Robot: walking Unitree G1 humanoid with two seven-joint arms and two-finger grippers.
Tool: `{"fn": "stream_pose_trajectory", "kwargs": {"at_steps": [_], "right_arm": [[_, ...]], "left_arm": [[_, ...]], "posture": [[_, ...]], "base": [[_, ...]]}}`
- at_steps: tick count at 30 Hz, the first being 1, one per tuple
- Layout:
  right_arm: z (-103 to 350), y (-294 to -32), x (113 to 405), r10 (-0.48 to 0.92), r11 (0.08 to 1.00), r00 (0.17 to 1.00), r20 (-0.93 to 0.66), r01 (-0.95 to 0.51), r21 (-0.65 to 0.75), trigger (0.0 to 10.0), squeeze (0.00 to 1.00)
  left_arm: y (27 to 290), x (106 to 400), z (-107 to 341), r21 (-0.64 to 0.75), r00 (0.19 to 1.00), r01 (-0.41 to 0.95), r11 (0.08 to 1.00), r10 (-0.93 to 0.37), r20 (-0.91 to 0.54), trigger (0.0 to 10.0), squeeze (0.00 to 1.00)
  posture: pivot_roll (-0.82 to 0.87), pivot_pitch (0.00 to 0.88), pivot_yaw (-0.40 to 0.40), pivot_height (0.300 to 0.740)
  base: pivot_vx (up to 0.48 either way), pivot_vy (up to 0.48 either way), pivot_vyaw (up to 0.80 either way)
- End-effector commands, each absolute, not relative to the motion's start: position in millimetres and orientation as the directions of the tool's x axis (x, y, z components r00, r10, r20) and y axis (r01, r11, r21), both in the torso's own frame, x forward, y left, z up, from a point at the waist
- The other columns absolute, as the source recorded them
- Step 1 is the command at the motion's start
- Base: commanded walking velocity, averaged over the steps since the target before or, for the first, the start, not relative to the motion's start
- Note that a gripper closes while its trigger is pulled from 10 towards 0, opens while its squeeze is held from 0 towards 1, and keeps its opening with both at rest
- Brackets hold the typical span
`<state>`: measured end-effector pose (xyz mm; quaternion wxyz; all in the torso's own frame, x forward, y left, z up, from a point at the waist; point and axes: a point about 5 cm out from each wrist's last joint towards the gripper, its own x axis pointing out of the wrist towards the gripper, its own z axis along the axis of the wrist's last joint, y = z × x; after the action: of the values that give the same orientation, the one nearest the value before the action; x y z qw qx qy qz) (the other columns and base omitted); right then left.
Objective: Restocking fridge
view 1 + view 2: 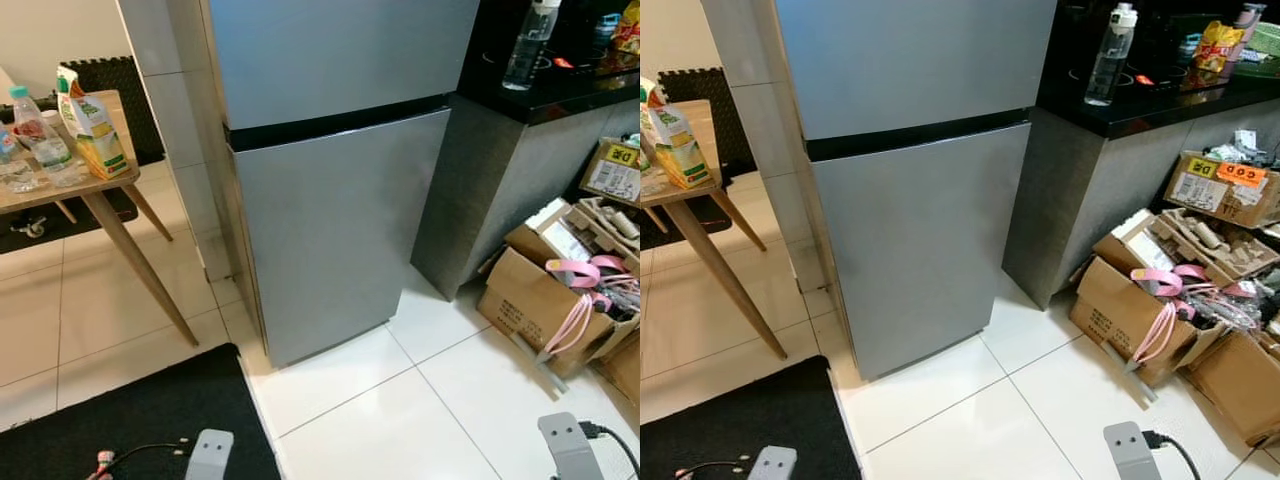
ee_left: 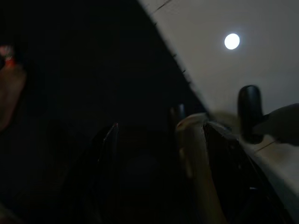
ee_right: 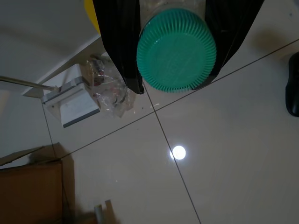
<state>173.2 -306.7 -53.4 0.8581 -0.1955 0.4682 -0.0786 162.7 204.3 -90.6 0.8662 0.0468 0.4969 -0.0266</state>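
Green-capped bottle [image 3: 176,51] clamped in right pincer [image 3: 175,46]; left pincer state unclear; fridge [image 1: 335,200] closed.

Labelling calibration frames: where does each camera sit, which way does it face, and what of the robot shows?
Left eye view: on the head, looking forward and down at the closed fridge; wooden table with juice carton at left; both wrists at the lower edge.
Right eye view: same head, same fridge, boxes at right.
Left wrist view: along the left gripper, dark, pale floor beyond.
Right wrist view: down along the right gripper, shut on a green-capped container over tiled floor.
Shared: both eyes show the counter's water bottle.
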Motion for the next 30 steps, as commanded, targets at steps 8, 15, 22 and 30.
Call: {"fn": "stream_pose_trajectory", "kwargs": {"at_steps": [8, 15, 22, 30], "right_arm": [[-56, -311, 163, -0.326, 0.904, 0.527, -0.785, -0.07, -0.423, 10.0, 0.0], [-63, -302, 157, -0.297, 0.906, 0.512, -0.806, -0.114, -0.407, 10.0, 0.0], [-62, -295, 165, -0.264, 0.899, 0.525, -0.809, -0.169, -0.404, 10.0, 0.0], [-42, -320, 182, -0.308, 0.865, 0.536, -0.786, -0.187, -0.466, 10.0, 0.0]], "left_arm": [[195, 148, -98, 0.032, 0.476, 0.095, 0.995, -0.017, -0.879, 10.0, 0.0], [202, 124, -105, 0.031, 0.432, 0.044, 0.999, 0.009, -0.902, 10.0, 0.0], [199, 124, -105, 0.024, 0.439, 0.029, 0.999, 0.009, -0.898, 10.0, 0.0], [194, 125, -105, -0.004, 0.487, -0.1, 0.995, 0.045, -0.872, 10.0, 0.0]], "posture": [[-0.08, 0.0, -0.055, 0.74], [-0.04, 0.0, -0.064, 0.74], [-0.02, 0.006, -0.087, 0.74], [0.13, 0.0, -0.25, 0.74]], "base": [[0.0, 0.0, 0.0], [0.0, 0.0, 0.0], [0.0, 0.0, 0.0], [0.0, 0.0, 0.0]]}}
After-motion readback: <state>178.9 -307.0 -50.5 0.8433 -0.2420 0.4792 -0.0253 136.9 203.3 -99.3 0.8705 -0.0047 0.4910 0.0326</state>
